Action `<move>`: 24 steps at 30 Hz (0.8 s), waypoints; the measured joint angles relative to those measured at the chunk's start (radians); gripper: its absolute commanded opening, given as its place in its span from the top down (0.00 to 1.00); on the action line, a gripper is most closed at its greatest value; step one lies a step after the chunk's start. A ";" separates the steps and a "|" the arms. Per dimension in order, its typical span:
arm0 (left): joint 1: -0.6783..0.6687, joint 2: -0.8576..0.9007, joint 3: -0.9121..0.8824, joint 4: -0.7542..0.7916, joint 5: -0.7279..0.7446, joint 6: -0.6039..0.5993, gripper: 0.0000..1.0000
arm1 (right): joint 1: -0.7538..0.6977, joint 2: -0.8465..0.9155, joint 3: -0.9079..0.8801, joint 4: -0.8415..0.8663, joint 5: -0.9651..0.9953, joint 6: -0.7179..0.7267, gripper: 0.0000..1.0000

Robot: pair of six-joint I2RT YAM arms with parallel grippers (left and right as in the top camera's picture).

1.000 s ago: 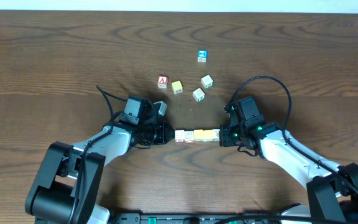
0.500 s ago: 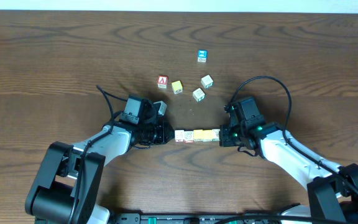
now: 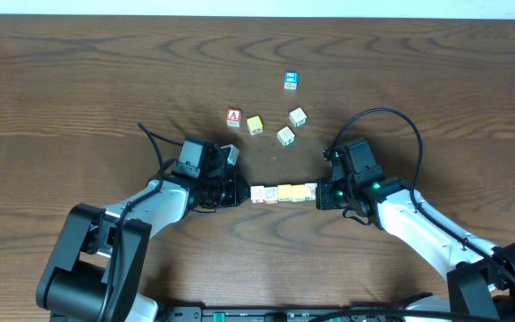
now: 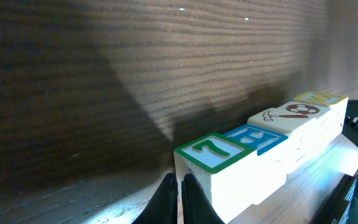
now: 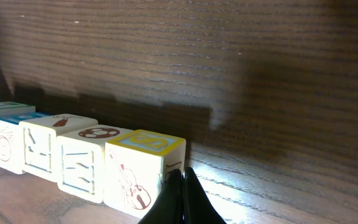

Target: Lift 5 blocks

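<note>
Five blocks (image 3: 283, 193) are held in one straight row between two closed sets of jaws at the frame's centre.

The jaws of the left gripper (image 3: 240, 191) are shut tight and pressed against the row's left end, and those of the right gripper (image 3: 320, 193) against its right end. The blocks are whitish wooden cubes with tops marked in green, blue, red and yellow. Five loose cubes are scattered on the desk (image 3: 79, 72) at upper centre: one red (image 3: 233, 116), one yellow (image 3: 255, 124), two whitish (image 3: 285, 135), one blue (image 3: 290, 80).
</note>
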 measured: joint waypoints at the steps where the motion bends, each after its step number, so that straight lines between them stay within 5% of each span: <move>1: 0.000 0.000 0.002 0.000 -0.002 0.000 0.93 | 0.000 0.000 0.000 0.000 0.000 0.000 0.99; 24: 0.000 0.000 0.021 -0.002 -0.011 -0.005 0.93 | 0.000 0.000 0.000 0.000 0.002 0.000 0.99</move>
